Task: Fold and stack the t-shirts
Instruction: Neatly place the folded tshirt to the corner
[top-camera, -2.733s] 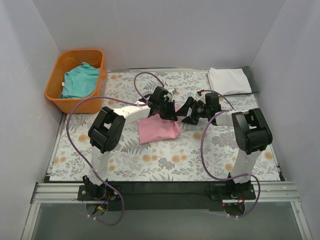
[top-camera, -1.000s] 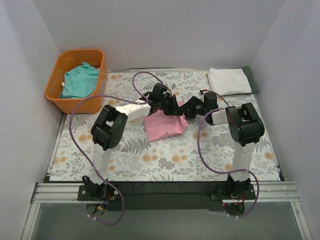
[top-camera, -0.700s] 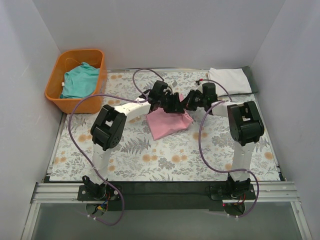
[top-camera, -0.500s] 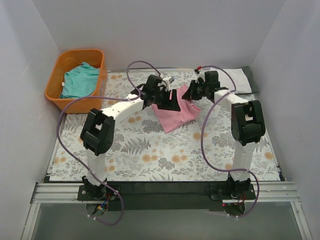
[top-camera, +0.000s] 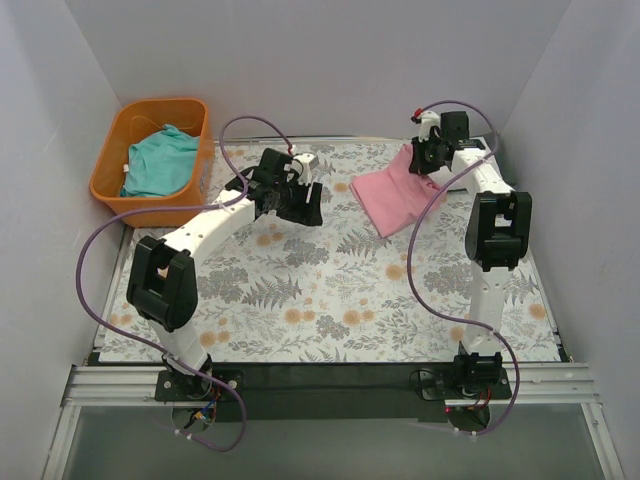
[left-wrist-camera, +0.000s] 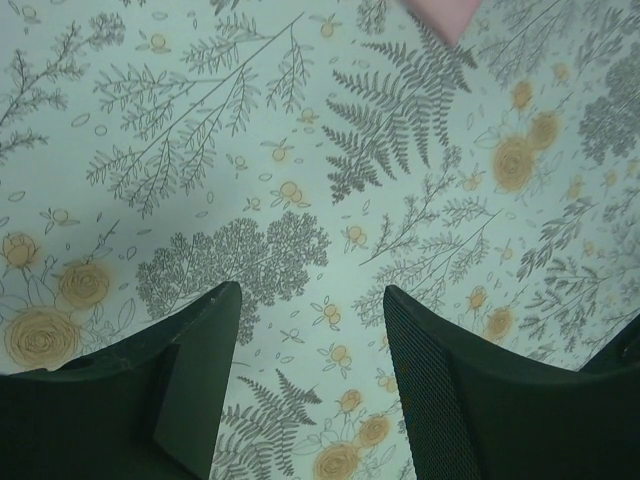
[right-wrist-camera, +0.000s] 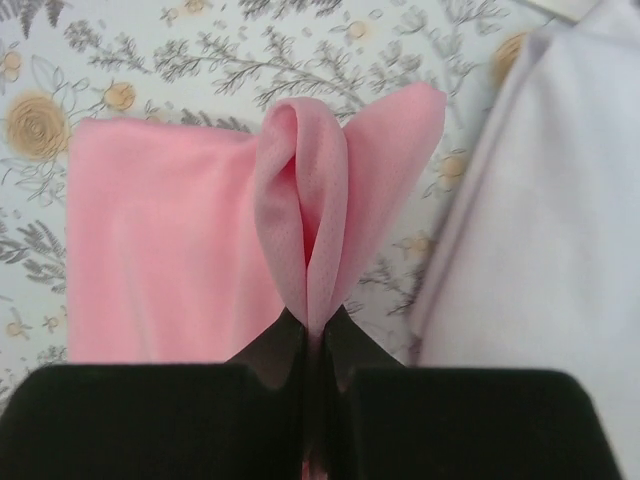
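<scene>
The folded pink t-shirt (top-camera: 388, 198) hangs tilted over the back right of the table. My right gripper (top-camera: 424, 160) is shut on a pinched fold of its far edge (right-wrist-camera: 305, 230). In the right wrist view a white t-shirt (right-wrist-camera: 560, 200) lies flat just right of the pinched pink fold. A teal t-shirt (top-camera: 160, 163) is crumpled in the orange basket (top-camera: 150, 106). My left gripper (top-camera: 303, 203) hovers open above the floral cloth (left-wrist-camera: 300, 170) with nothing between its fingers (left-wrist-camera: 205, 340). One pink corner (left-wrist-camera: 447, 12) shows at the top edge of the left wrist view.
The basket stands off the table's back left corner. White walls close in the back and both sides. Purple cables loop over both arms (top-camera: 245, 125). A dark strip (top-camera: 508, 160) lies at the far right edge beside the white shirt's place.
My left gripper opened, let go of the pink t-shirt and drew back to the left. My right gripper carried the shirt up and to the back right, next to the white one.
</scene>
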